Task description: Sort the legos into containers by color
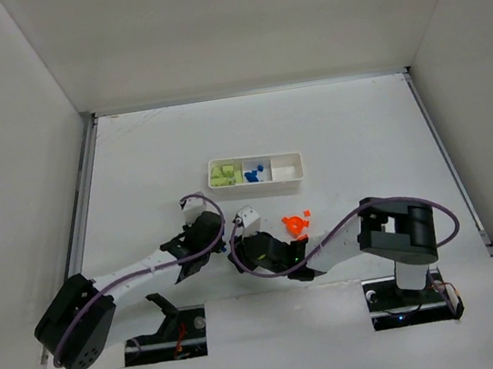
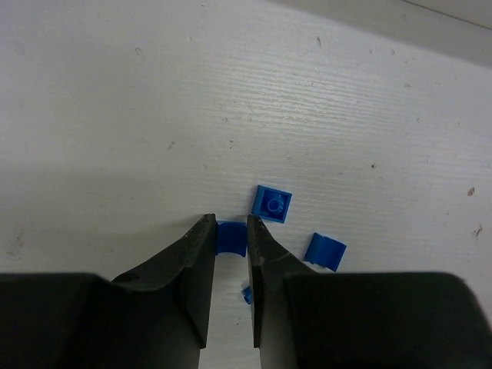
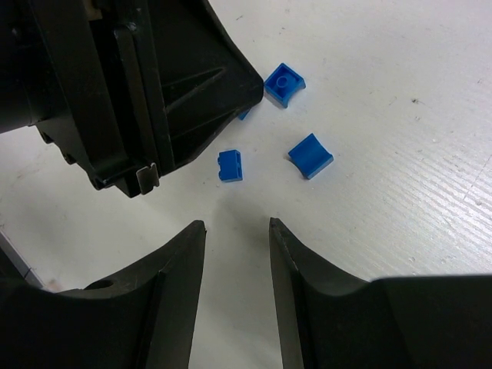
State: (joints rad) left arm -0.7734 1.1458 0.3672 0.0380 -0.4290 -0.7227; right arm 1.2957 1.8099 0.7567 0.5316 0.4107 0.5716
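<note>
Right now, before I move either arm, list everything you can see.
tray: one, white, three compartments, mid-table
green legos: several, left compartment
blue legos: a few, middle compartment
loose blue legos: four, on the table by both tools
orange legos: small cluster, on the table right of the tools
table: one, white
left tool: black, fingers either side of one loose blue lego, grip unclear
right tool: black, open, empty
</note>
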